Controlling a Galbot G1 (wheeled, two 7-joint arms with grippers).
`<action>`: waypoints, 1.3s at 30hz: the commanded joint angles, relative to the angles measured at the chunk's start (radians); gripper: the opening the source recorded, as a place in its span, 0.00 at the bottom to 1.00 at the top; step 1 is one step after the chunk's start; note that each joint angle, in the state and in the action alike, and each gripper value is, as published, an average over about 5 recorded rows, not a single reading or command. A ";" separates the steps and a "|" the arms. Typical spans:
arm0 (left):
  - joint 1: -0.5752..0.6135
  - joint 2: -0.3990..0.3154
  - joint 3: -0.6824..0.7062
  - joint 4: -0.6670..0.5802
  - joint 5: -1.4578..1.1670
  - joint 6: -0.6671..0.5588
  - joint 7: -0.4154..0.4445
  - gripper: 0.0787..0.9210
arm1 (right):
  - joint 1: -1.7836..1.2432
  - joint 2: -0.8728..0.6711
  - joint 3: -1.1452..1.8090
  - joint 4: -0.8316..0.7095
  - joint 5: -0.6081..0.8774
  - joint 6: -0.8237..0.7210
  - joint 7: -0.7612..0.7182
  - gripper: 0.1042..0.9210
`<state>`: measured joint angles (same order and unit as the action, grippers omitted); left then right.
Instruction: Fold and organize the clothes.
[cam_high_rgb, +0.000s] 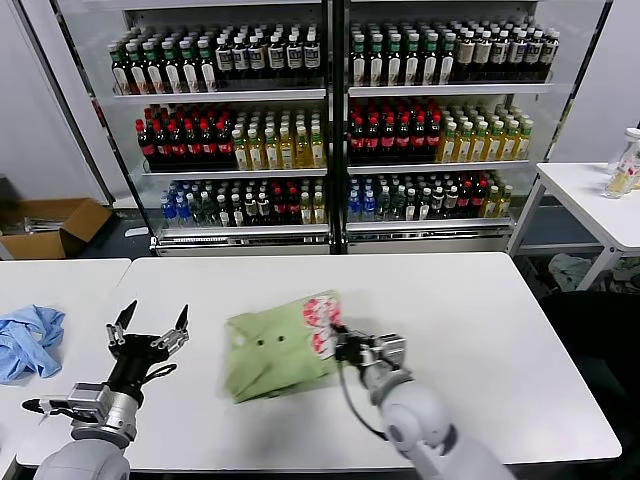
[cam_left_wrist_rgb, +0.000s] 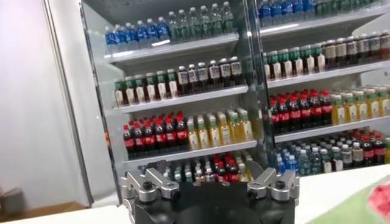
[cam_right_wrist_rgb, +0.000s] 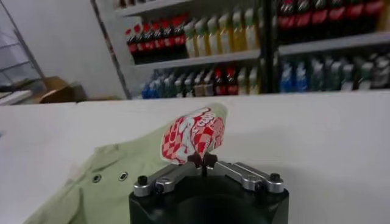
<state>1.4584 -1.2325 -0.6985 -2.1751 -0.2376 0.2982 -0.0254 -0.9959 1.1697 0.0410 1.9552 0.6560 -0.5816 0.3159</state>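
I see the light green short-sleeved soft shirt (cam_high_rgb: 275, 347) lying partly folded near the middle of the white table (cam_high_rgb: 480, 330). My right gripper (cam_high_rgb: 340, 345) has its jaws fully closed, pinching the shirt's right edge at the red-and-white printed patch (cam_right_wrist_rgb: 194, 134). My left gripper (cam_high_rgb: 150, 320) waits above the table to the left of the shirt, jaws wide apart and holding nothing, with a crumpled light blue cloth (cam_high_rgb: 28, 340) farther left.

Light green shirt (cam_high_rgb: 280, 350) with red-and-white checked patch (cam_high_rgb: 320, 322); light blue cloth (cam_high_rgb: 28, 340).

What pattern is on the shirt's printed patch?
Red-and-white checks on the patch of the green shirt; clearest in the right wrist view.
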 joint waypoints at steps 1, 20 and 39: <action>-0.013 -0.036 0.064 0.032 0.012 -0.039 0.031 0.88 | -0.189 -0.221 0.294 0.062 -0.076 0.005 -0.145 0.01; -0.014 -0.048 0.101 0.046 0.132 -0.141 0.040 0.88 | -0.283 -0.177 0.452 0.181 -0.229 0.136 -0.146 0.41; -0.191 -0.009 0.143 0.235 0.101 -0.146 0.061 0.88 | -0.156 -0.189 0.510 -0.086 -0.396 0.344 -0.253 0.88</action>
<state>1.3342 -1.2497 -0.5600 -2.0251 -0.1194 0.1689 0.0242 -1.1714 0.9835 0.5064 1.9493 0.3312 -0.3337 0.1027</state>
